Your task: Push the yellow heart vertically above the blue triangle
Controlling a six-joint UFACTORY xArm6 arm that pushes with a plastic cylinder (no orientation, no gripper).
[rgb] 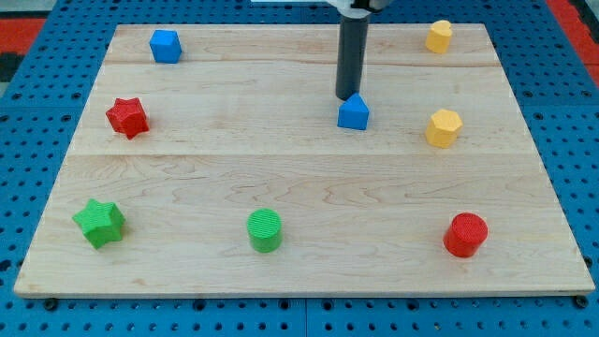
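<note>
While the dark rod hangs upright from the far edge, my tip [348,97] rests just behind the blue triangle [353,113], touching or nearly so. It carries no jaws, so no pinch can be told. On the pale wooden worktop [299,187], the yellow heart [439,36] sits far right, the yellow hexagon [444,127] right of the triangle.

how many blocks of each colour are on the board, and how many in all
blue: 2, the cube and the triangle, with my tip right at the triangle's upper edge
yellow: 2, one at the view's top right and one lower
red: 2, the star and the cylinder
green: 2, the star and the cylinder
total: 8
</note>
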